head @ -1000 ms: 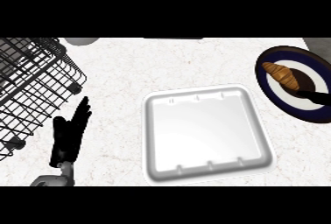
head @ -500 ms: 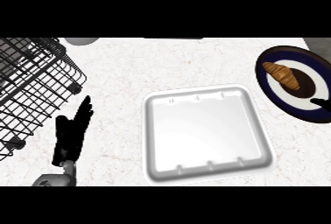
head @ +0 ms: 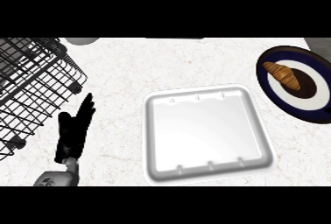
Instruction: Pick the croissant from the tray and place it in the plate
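A golden-brown croissant (head: 284, 75) lies on the dark blue plate (head: 274, 89) with a white ring at the right edge of the counter. The white tray (head: 205, 134) sits in the middle with nothing on it. My left hand (head: 72, 134) rests open at the lower left, fingers straight and pointing up, well left of the tray and holding nothing. My right hand does not show in the head view.
A black wire dish rack (head: 32, 83) fills the upper left, close beside my left hand. A grey round object (head: 82, 41) peeks in at the top edge. White marbled counter lies between tray and rack.
The dark tip of my right hand, seen at the plate's lower right edge earlier, has left the view. The croissant, plate and tray have not moved; my left hand has moved slightly right and up.
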Tool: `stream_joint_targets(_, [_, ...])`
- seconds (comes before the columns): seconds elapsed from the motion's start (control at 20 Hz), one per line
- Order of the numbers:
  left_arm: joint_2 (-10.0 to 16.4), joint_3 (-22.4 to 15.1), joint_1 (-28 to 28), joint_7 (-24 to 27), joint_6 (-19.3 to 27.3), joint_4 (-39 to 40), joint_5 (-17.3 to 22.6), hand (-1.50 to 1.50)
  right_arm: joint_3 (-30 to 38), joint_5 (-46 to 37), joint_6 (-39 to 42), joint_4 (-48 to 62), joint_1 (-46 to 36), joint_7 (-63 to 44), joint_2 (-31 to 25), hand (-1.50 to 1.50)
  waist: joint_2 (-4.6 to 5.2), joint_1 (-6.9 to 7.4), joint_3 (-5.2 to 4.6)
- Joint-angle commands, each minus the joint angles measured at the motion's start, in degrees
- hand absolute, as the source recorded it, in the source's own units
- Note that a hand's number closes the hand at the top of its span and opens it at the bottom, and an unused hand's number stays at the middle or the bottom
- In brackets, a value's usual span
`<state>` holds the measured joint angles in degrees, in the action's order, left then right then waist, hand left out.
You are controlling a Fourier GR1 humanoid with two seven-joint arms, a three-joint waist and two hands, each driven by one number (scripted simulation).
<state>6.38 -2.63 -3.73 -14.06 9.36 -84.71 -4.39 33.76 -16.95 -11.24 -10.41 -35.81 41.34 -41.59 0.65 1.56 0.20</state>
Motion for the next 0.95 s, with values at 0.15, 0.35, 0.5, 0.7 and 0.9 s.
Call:
stream_joint_targets(0.15, [-1.59, -0.83, 0.16, 0.79, 1.49, 1.47, -1.84, 0.0, 2.21, 2.71, 1.15, 0.19, 3.45, 3.81, -2.68, -1.5, 0.02, -0.14, 0.04])
stream_joint_targets(0.35, [1.03, 1.42, 3.86, 4.22, -2.74, 0.77, 1.47, 0.0, 2.85, 3.57, -2.21, 0.69, 1.9, 1.47, -1.87, -1.5, 0.0, 0.43, 0.03])
stream_joint_targets(0.5, [0.42, 1.37, -1.09, -0.87, -1.24, 0.24, 0.58, 0.0, 4.07, 4.89, -1.42, 0.99, 4.43, 2.15, -4.18, -1.5, 0.0, -0.14, 0.05])
stream_joint_targets(0.7, [0.25, 0.08, 3.24, 1.76, -1.71, -1.27, -0.14, 0.0, 4.19, 4.84, -0.65, 1.52, 4.73, 2.15, -6.36, -1.5, 0.21, 0.64, 0.15])
stream_joint_targets(0.9, [-0.13, 1.41, 2.79, 4.93, -1.75, 2.43, 0.37, 0.0, 3.66, 4.52, -0.92, 1.86, 5.12, 0.51, -7.63, -1.5, 0.25, 0.49, 0.11])
